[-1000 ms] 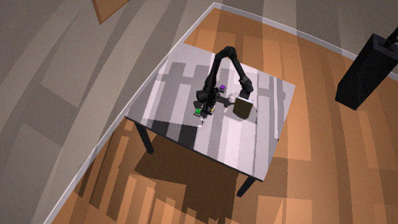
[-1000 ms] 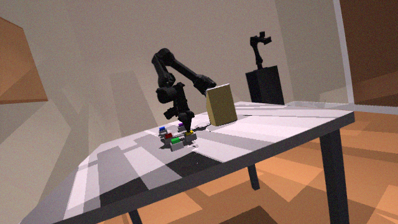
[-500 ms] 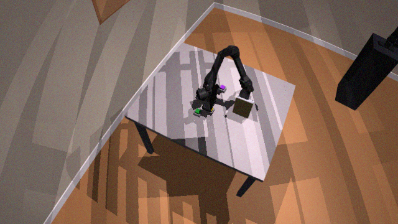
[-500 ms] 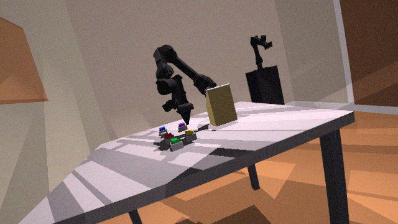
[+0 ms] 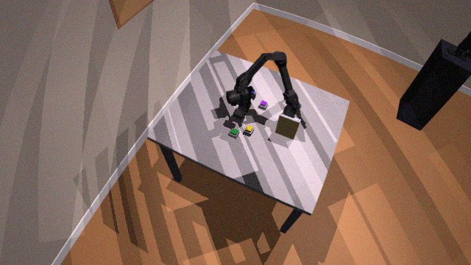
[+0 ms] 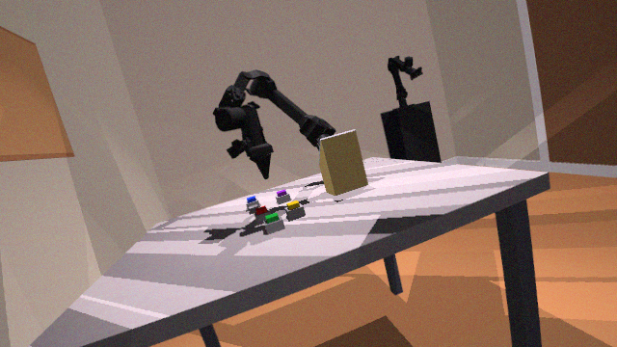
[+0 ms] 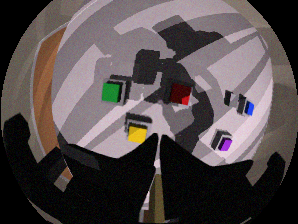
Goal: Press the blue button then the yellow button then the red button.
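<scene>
- Exterior view: the gripper [image 6: 264, 173] hangs in the air above the cluster of buttons, tip pointing down, well apart from all of them.
- Its jaws are pinched almost together with nothing between them; in the wrist view the two dark fingers meet in a narrow seam.
- The blue button [image 6: 251, 199] sits at the far left of the cluster, with the purple button [image 6: 281, 193] to its right.
- The red button [image 6: 261, 210] lies in the middle, just beside the green button [image 6: 272, 218], which is nearest the camera.
- The yellow button [image 6: 293, 205] sits on the right side of the cluster, near the green one.
- From the top, the arm hides the red button and most of the blue one [image 5: 252, 92].
- A tan block [image 6: 342, 162] stands upright on the table [image 6: 434, 193], right of the buttons and apart from them, in front of the arm's base.
</scene>
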You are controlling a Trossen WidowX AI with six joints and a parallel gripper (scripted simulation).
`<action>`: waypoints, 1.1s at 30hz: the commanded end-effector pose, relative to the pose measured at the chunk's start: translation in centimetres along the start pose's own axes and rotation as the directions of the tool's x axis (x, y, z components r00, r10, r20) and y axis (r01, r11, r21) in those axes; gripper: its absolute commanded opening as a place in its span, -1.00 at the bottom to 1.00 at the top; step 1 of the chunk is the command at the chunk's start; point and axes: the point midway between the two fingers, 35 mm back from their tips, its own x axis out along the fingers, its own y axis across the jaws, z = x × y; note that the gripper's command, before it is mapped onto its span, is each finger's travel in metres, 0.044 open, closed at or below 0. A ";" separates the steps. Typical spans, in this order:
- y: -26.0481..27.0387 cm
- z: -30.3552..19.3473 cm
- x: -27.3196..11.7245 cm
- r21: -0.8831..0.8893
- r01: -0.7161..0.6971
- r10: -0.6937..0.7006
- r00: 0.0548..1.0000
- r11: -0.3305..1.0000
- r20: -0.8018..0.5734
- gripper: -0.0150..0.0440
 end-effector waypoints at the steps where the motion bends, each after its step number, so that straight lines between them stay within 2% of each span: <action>1: -3.5 3.8 -0.1 0.021 0.003 -0.003 1.000 1.000 0.006 -0.42; 6: -3.5 3.9 0.2 0.021 0.003 -0.003 1.000 1.000 0.007 -0.42; 9: -3.5 4.0 4.7 0.021 0.003 -0.003 1.000 1.000 0.007 -0.42; 11: -3.6 3.9 6.1 0.021 0.005 -0.005 1.000 1.000 0.007 -0.42; 33: -3.6 3.9 8.7 0.021 0.006 -0.006 1.000 1.000 0.007 -0.42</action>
